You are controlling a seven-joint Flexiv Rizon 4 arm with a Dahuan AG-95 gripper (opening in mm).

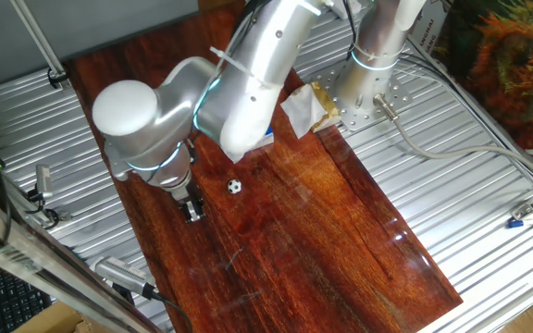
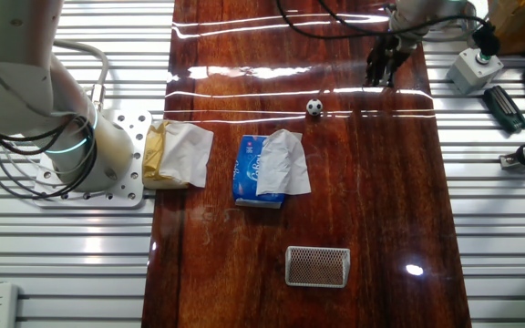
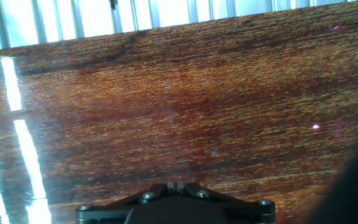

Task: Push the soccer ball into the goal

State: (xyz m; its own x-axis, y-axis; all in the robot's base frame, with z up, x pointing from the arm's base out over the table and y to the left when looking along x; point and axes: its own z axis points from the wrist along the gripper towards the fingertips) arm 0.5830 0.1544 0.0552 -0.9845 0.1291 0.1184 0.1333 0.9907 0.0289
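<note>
Nearest the other fixed camera, the goal (image 2: pixel 317 266) sits on the wooden table (image 2: pixel 372 210), a small frame with a mesh face. Well beyond it, near the table's middle, rests the soccer ball (image 2: pixel 313 107), alone on bare wood. Between them lies a blue packet (image 2: pixel 247 173) with white tissue. The gripper (image 2: pixel 378 73) hangs near the ball, apart from it, fingers clenched together, grasping nothing.

We see the soccer ball (image 2: pixel 313 107), tiny, white with black patches, resting on the wooden worktop (image 2: pixel 372 210), well apart from the goal (image 2: pixel 317 266), a small whitish mesh-faced frame.
</note>
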